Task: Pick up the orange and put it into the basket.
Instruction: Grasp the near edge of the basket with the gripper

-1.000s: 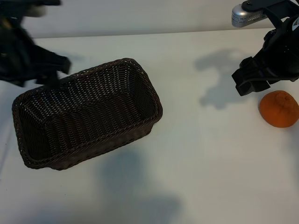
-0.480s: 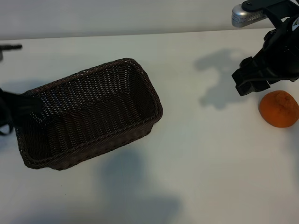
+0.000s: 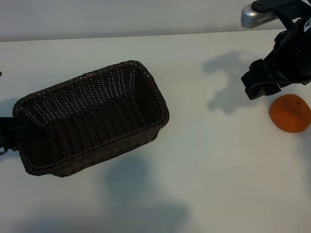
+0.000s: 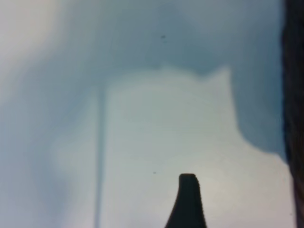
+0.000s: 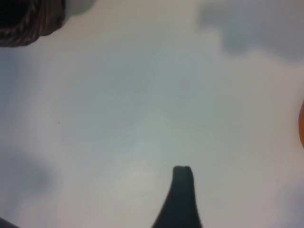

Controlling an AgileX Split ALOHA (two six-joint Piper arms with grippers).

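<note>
Much of the left arm is cut off at the exterior view's left edge: only a dark part of the left gripper (image 3: 8, 130) shows, low beside the short end of the basket (image 3: 146, 82), and whether it touches the wicker cannot be told. The right gripper (image 3: 262, 85) is partly cropped by the top right corner, its fingers hard to separate from the dark arm body there; it hangs above the white desk (image 3: 218, 170), just beside the orange (image 3: 290, 113) and apart from it. The orange rests on the desk near the right edge, well apart from the basket, which is empty. The left wrist view adds only one dark fingertip (image 4: 188, 199) over bare, shadowed desk and a dark strip along one border, too blurred to name. The right wrist view shows one fingertip (image 5: 183, 194) too, a corner of the basket's braided rim (image 5: 33, 23) far off, and a thin sliver of orange (image 5: 301, 126) at the frame's border, so neither wrist view shows a full pair of fingers. Both grippers stand released, wide apart and holding nothing. A second ago the left gripper hung over the basket's far left rim; it has since sunk and drawn outward past the basket's end, while the right gripper, the orange and the basket have not moved.
</note>
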